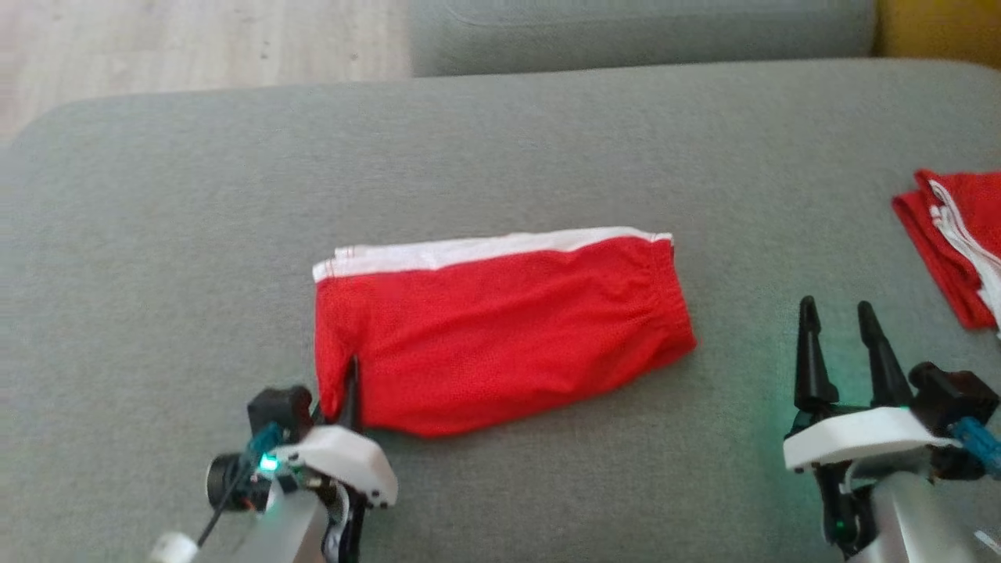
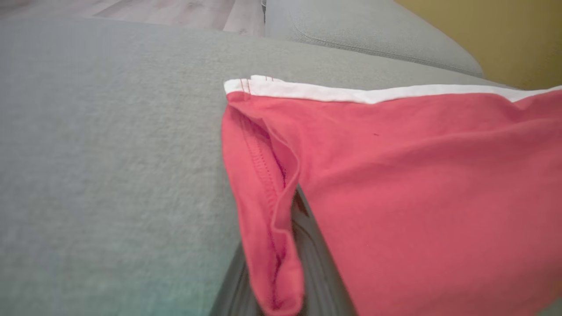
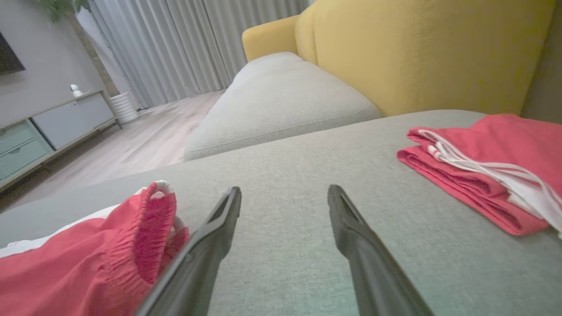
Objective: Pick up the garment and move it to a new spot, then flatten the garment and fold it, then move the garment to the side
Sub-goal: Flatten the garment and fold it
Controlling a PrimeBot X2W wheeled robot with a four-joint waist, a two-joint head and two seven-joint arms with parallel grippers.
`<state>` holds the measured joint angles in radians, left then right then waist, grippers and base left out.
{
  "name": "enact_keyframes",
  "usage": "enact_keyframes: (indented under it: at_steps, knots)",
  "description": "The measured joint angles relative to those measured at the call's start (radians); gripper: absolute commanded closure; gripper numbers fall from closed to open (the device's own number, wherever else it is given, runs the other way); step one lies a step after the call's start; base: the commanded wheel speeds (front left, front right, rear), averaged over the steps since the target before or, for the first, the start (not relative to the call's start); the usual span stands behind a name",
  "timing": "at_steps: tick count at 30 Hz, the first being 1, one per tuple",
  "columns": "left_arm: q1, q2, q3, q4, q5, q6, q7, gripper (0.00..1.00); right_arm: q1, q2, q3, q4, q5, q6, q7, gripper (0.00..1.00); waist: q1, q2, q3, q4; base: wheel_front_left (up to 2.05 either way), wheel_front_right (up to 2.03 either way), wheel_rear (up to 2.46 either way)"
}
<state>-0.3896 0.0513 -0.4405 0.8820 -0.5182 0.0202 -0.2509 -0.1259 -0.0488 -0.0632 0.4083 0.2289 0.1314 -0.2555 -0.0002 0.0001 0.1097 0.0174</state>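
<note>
The garment (image 1: 500,328) is a pair of red shorts with a white stripe along the far edge, lying folded and flat in the middle of the grey cushion. My left gripper (image 1: 350,375) is at its near left corner, shut on the hem. In the left wrist view the red hem (image 2: 268,206) drapes over a dark finger (image 2: 307,228). My right gripper (image 1: 837,309) stands open to the right of the garment, over bare cushion, with nothing between its fingers. In the right wrist view the garment's waistband end (image 3: 145,237) lies just left of the right gripper (image 3: 284,193).
A second folded red garment with white trim (image 1: 954,242) (image 3: 483,166) lies at the right edge of the grey sofa cushion (image 1: 156,234). A yellow backrest (image 3: 417,52) rises behind it. Another grey cushion (image 1: 641,31) and wood floor (image 1: 195,47) lie beyond.
</note>
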Motion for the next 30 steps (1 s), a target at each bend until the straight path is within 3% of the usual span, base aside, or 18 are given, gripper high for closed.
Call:
enact_keyframes:
  at_steps: [1, 2, 3, 12, 16, 26, 27, 29, 30]
  knots:
    - [0.022, 0.0, 0.014, -0.022, 0.009, 0.006, 0.0, 0.93, 0.0, 0.0, 0.007, 0.0, 0.0, 0.0, 0.0, 0.0, 0.0, 0.0, -0.005, 0.009, 0.0, 0.0, 0.0]
    - [0.022, 0.0, 0.014, -0.022, 0.009, 0.006, 0.0, 0.53, 0.0, 0.0, 0.007, 0.0, 0.0, 0.0, 0.0, 0.0, 0.0, 0.0, -0.005, 0.009, 0.0, 0.0, 0.0]
    - [0.041, 0.0, 0.026, -0.045, 0.02, 0.013, 0.0, 0.0, 0.0, 0.0, 0.016, 0.0, 0.0, 0.0, 0.0, 0.0, 0.0001, 0.0, -0.009, 0.017, 0.0, 0.0, 0.0]
    - [0.117, -0.004, 0.086, -0.192, 0.121, 0.019, 0.0, 0.0, -0.021, 0.0, 0.157, 0.006, 0.022, 0.0, 0.0, 0.0, 0.0001, 0.0, -0.01, 0.078, 0.0, 0.0, 0.0]
    - [0.148, -0.005, 0.087, -0.213, 0.144, 0.005, 0.0, 0.0, -0.068, 0.001, 0.19, 0.103, 0.004, 0.0, 0.0, 0.0, 0.0002, 0.0, -0.002, 0.107, 0.0, 0.0, 0.0]
    - [0.159, -0.005, 0.055, -0.228, 0.139, -0.002, 0.0, 0.0, -0.097, 0.0, 0.156, 0.342, -0.002, 0.0, -0.006, 0.0, 0.0002, 0.0, 0.024, 0.161, 0.0, 0.0, 0.0]
    - [0.159, -0.005, 0.055, -0.231, 0.139, -0.002, 0.0, 0.0, -0.103, 0.0, 0.162, 0.354, 0.013, 0.0, -0.008, 0.04, 0.0002, 0.0, 0.027, 0.161, 0.0, 0.0, 0.0]
    - [0.159, -0.005, 0.054, -0.235, 0.139, -0.002, 0.0, 0.0, -0.118, -0.001, 0.183, 0.372, 0.053, 0.0, -0.013, 0.8, 0.0002, 0.0, 0.03, 0.159, 0.0, 0.0, 0.0]
    - [0.159, -0.005, 0.054, -0.235, 0.139, -0.002, 0.0, 0.0, -0.125, -0.002, 0.192, 0.378, 0.076, 0.0, -0.014, 1.0, 0.0002, 0.0, 0.032, 0.157, 0.0, 0.0, 0.0]
